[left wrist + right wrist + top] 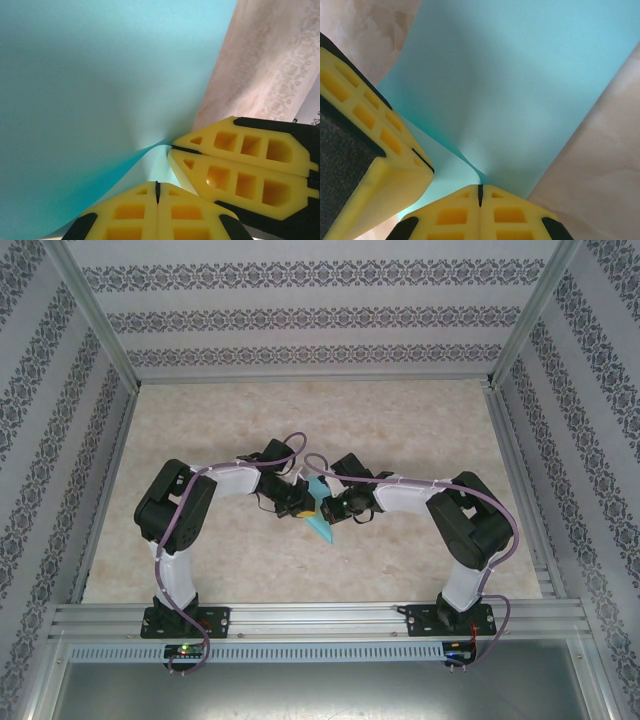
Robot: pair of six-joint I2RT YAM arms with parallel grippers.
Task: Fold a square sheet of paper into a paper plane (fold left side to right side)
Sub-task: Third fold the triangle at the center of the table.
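Mid-table, left gripper and right gripper pinch paper.

Marbled table inside a papered enclosure

A beige marbled table is enclosed at its back and both sides by walls papered in bands of dark ornamental pattern. Slanting metal posts are set at the table's back corners. A ribbed metal rail is laid along its near edge, and a slotted strip is fixed just outside that edge.

Soft, even, bright light (wrist close-ups blurred), shadows faint.
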